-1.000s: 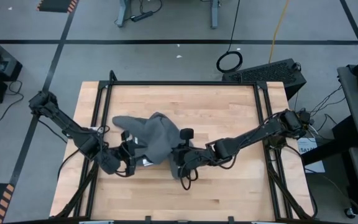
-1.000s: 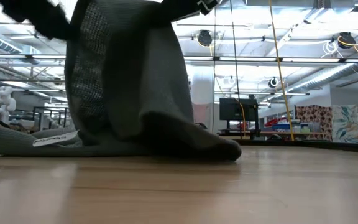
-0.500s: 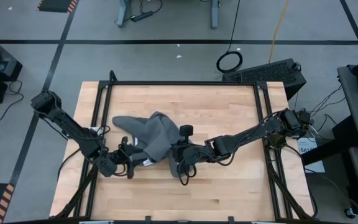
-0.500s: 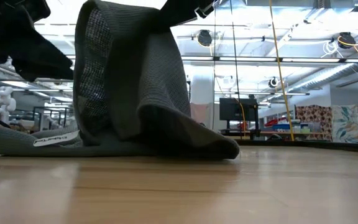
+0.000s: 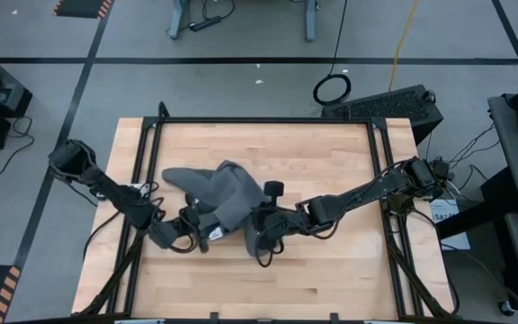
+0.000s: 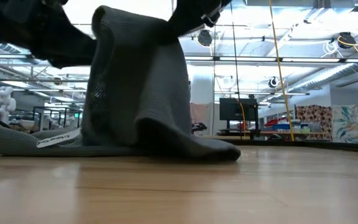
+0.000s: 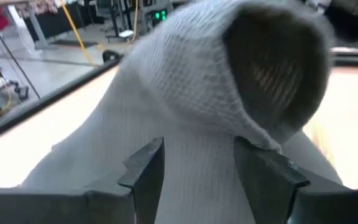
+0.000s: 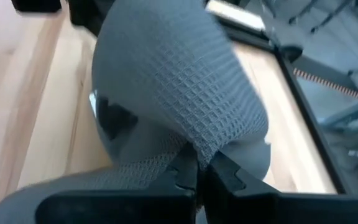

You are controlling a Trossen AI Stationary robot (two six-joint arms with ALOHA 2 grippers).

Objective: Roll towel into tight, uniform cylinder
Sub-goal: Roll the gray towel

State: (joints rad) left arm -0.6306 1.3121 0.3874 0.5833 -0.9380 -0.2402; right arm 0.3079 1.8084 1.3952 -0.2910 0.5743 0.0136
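Towel [image 5: 221, 193]: grey waffle weave, bunched into a peaked heap.

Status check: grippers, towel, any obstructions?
Right gripper shut on towel, holding a fold up off the table. Left gripper open, at the towel's near side. Towel bunched, no roll yet. Nothing in the way.

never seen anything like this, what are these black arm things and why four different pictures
These are two dark robot arms working at a wooden table. One camera looks straight down, one sits at tabletop height, and one rides on each wrist. The only thing on the table is a dark grey soft cloth towel, meant to be rolled up. The right gripper has its fingers shut on a fold of the towel, lifting it into a peak while the rest lies on the wood. The left gripper is open, its fingers close against the towel.
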